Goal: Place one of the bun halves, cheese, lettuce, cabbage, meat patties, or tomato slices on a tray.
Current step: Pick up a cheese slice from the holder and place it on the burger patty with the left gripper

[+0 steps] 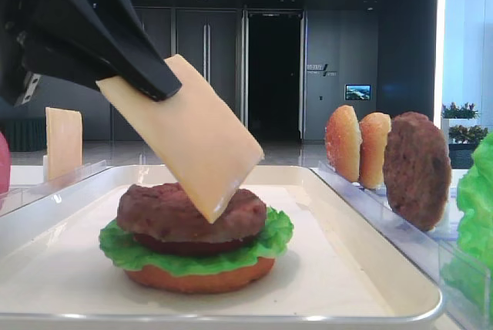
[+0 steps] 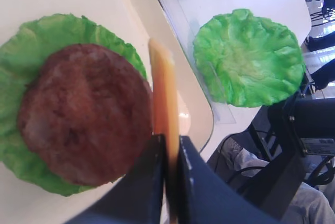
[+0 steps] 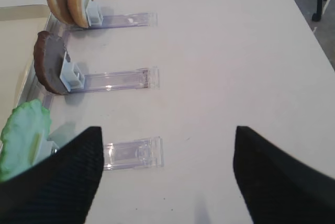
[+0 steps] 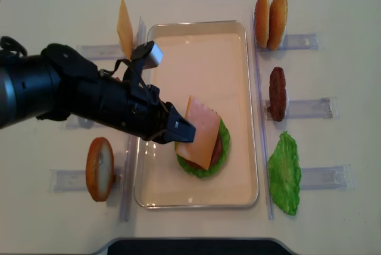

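On the white tray [image 4: 238,40], toward its near end, sits a small stack: a bun half [image 1: 202,277] at the bottom, a ruffled green lettuce [image 1: 123,247] leaf on it, and a brown meat patty [image 1: 154,210] on top. The left pincer [image 4: 180,130] is clamped on one edge of a cheese slice [image 4: 201,131], holding it tilted above the patty; in the low front view the slice's lowest corner appears to reach the patty's top. The right pincer [image 3: 167,174] shows only in its own wrist view, its two dark fingers [image 3: 60,182] spread well apart over bare tabletop [image 3: 225,51] with nothing between them. To the right of the tray, clear racks [image 4: 306,108] hold, near to far, a spare lettuce leaf [image 4: 284,173], a spare patty [image 4: 277,93] on edge, and two bun halves [image 4: 269,21] upright side by side. To the left, a bun half with an orange-brown crust [image 4: 99,168] stands near, and a second cheese slice [image 4: 125,27] stands farther back.
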